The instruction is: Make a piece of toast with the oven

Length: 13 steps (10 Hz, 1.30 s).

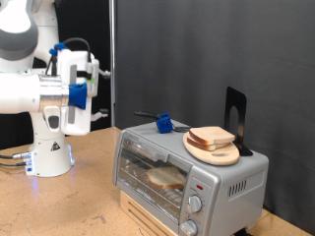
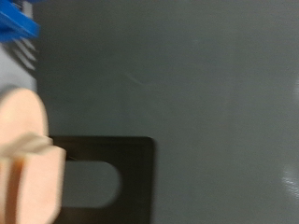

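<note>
Pale toast (image 1: 164, 178) is lying on the rack inside the oven (image 1: 187, 172), behind the glass door. We are seeing the gripper (image 1: 83, 75) hanging well apart, up left; its jaws are open. Bread seems to be hard, smooth toy wood: grip its crust edges firmly.

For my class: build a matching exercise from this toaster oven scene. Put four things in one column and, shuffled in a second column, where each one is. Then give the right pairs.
Things
1. slice of bread
2. wooden plate
3. blue clip
4. gripper

Places
A. on top of the oven, carrying bread slices
B. inside the oven, behind the glass door
C. up in the air at the exterior view's left, away from the oven
D. on the oven's top, at its back edge

Pairs: 1-B, 2-A, 3-D, 4-C
</note>
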Each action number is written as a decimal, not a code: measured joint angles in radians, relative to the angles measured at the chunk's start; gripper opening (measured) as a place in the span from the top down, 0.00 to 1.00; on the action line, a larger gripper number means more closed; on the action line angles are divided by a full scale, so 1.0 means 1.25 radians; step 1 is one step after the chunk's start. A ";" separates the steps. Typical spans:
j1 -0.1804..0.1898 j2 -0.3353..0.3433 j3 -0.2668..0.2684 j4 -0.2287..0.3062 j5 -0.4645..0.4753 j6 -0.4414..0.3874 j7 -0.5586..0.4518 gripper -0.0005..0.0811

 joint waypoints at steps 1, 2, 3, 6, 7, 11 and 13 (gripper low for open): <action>-0.001 0.033 -0.009 0.038 0.003 -0.024 -0.011 0.16; -0.002 0.067 -0.013 0.074 0.003 -0.024 -0.027 0.16; -0.002 0.098 -0.014 0.103 -0.001 -0.008 -0.039 0.16; -0.002 0.182 -0.013 0.171 0.007 0.065 -0.055 0.16; -0.002 0.205 -0.009 0.191 0.016 0.084 -0.062 0.16; -0.004 0.256 -0.003 0.225 0.051 0.036 -0.055 0.16; 0.001 0.310 0.014 0.261 0.103 0.099 -0.074 0.16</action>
